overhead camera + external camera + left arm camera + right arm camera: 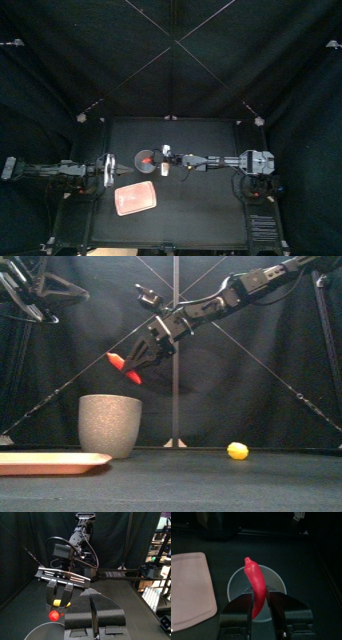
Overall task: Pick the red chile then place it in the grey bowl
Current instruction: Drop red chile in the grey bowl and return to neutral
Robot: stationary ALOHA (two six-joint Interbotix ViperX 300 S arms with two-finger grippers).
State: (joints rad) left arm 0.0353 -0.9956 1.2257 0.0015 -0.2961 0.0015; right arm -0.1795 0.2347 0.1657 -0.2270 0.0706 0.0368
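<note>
Red chile aloft over grey speckled cup, my right tool clamped on its tapering end. My left tool idle, closed, empty, at left. Risk: chile hangs tilted; released off-centre, it clips cup's edge, tumbles onto surface.

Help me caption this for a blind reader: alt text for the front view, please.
The right gripper, reaching down from the upper right, holds a red chile above the grey bowl. A pink tray lies at the lower left and a small yellow toy sits to the bowl's right.
</note>
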